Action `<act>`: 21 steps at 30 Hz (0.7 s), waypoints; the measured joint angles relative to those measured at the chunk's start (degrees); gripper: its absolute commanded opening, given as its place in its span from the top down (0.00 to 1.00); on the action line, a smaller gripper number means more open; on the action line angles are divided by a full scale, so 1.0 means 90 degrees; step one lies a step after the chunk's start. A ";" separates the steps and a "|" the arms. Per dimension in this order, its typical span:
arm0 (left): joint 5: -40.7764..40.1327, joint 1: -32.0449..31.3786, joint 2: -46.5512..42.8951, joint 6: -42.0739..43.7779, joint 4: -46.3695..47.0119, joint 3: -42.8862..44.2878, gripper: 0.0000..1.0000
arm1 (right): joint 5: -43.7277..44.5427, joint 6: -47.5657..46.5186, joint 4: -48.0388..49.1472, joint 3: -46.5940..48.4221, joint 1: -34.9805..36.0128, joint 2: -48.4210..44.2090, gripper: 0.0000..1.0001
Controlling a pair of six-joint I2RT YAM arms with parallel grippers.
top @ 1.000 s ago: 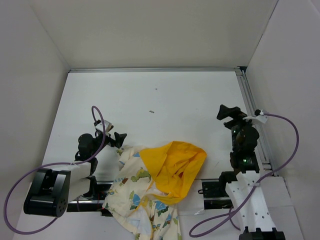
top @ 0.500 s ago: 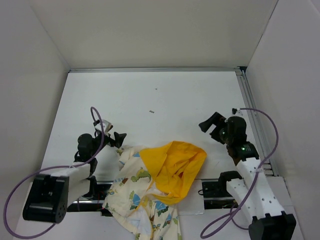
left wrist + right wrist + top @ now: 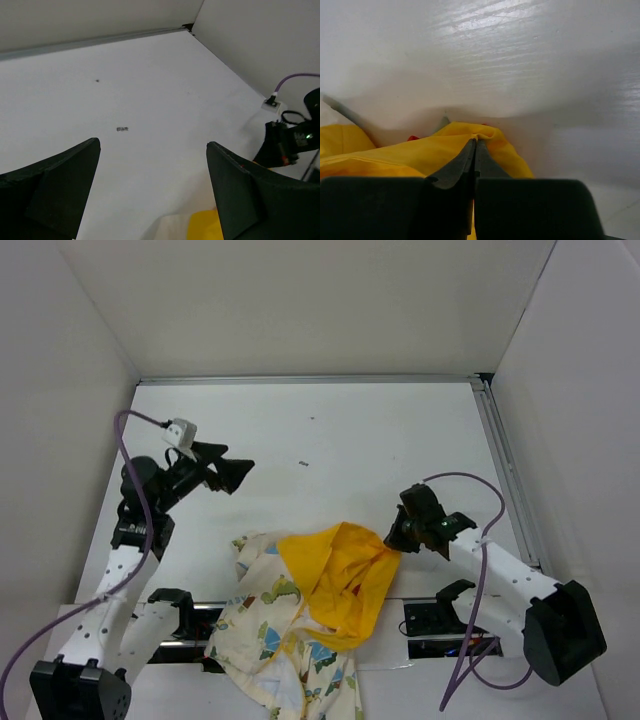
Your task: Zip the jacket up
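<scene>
The jacket (image 3: 285,625) is lying crumpled at the near edge of the tabletop (image 3: 350,440), between the arm bases, with its yellow hood (image 3: 345,575) on top. The right gripper (image 3: 396,536) is pinching the hood's right edge, jaws pressed together. The left gripper (image 3: 236,472) is hovering with jaws spread over bare tabletop, apart from the jacket.

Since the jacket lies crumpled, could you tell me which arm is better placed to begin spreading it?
Right: the right gripper pinches the yellow hood of the jacket, while the left gripper hangs open over bare table.
</scene>
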 measured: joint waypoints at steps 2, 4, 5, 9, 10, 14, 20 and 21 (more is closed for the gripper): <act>-0.0066 0.0000 0.0498 -0.0364 -0.0797 0.0673 0.01 | 0.0066 0.0041 0.0022 0.0102 0.0083 0.0092 1.00; -0.0187 0.0000 0.0833 -0.0709 -0.1520 0.1217 0.01 | 0.0136 -0.0049 0.0010 0.0432 0.0153 0.0102 1.00; -0.0204 0.0000 0.0933 -0.0850 -0.1783 0.1416 0.01 | 0.0158 -0.0146 -0.0015 0.0750 0.0206 0.0092 1.00; -0.0051 0.0000 0.0959 -0.1183 -0.2266 0.1586 0.01 | 0.0542 -0.0624 0.0100 0.1885 0.0663 -0.0219 1.00; -0.0036 0.0000 0.0952 -0.1311 -0.2356 0.1581 0.01 | 0.0697 -0.0741 0.0112 0.2050 0.0823 -0.0376 1.00; -0.0253 0.0000 0.0906 -0.1824 -0.2735 0.1518 0.01 | 0.1229 -0.1086 0.0041 0.2516 0.1277 -0.0622 1.00; -0.0022 0.0000 0.0969 -0.1906 -0.2897 0.1486 0.01 | 0.1977 -0.1702 0.0051 0.4928 0.1110 0.0920 1.00; -0.0017 0.0000 0.1018 -0.1948 -0.2919 0.1503 0.01 | 0.1982 -0.1819 0.0095 0.5450 0.0996 0.1270 1.00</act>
